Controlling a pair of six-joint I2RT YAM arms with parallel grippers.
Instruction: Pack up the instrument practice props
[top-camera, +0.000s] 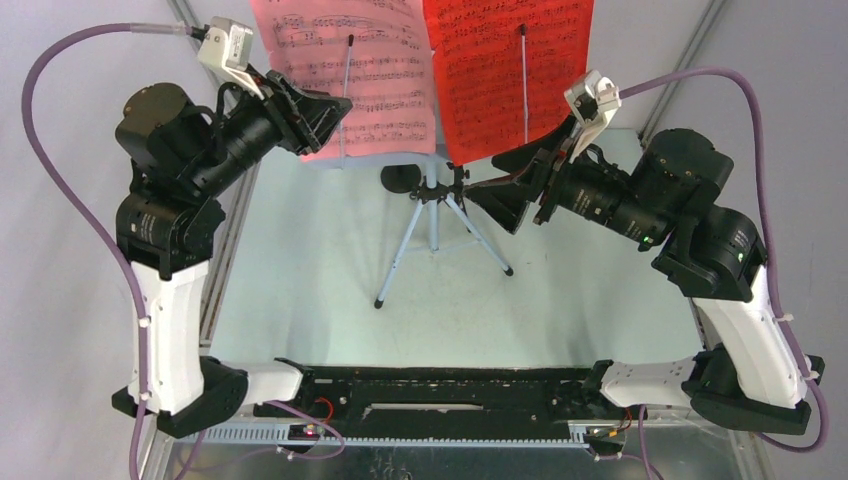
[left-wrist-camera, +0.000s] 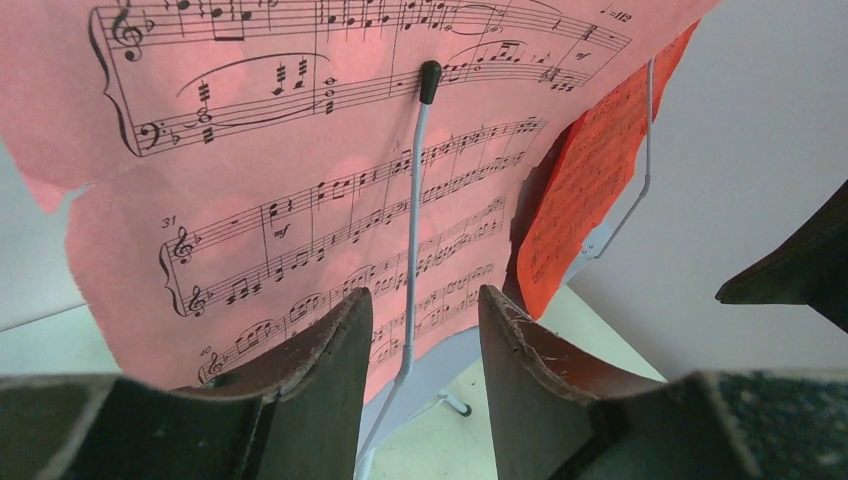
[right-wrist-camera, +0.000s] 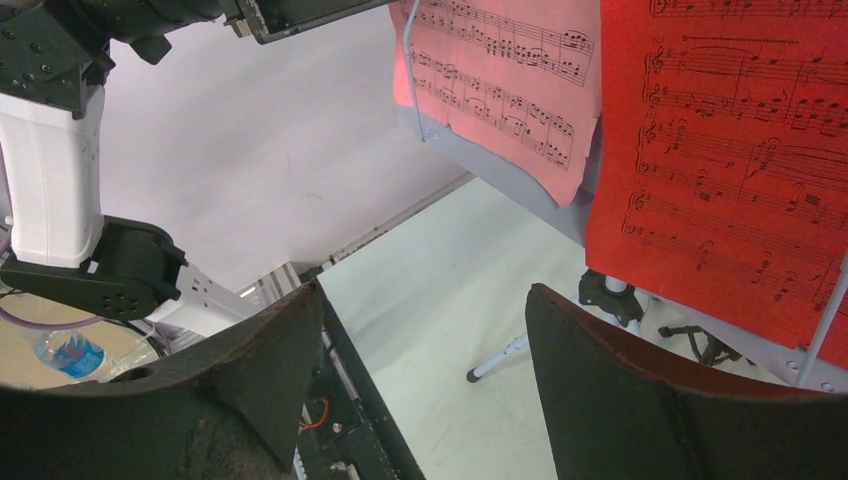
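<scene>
We judge nothing packed yet: pink score sheet (left-wrist-camera: 250, 200) and red score sheet (right-wrist-camera: 720, 150) on the music stand (right-wrist-camera: 480, 172), tripod (top-camera: 433, 228) unfolded, left pincer (left-wrist-camera: 425, 305) and right pincer (right-wrist-camera: 425, 295) both agape, empty.

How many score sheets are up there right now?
2. Pink sheet on the left, red sheet on the right, side by side. More could be hidden behind them.

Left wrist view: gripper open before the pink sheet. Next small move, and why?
Probably ease the left gripper forward to pinch the wire retainer in front of the pink sheet: it is open and empty, that retainer stands ahead, crossing the sheet.
</scene>
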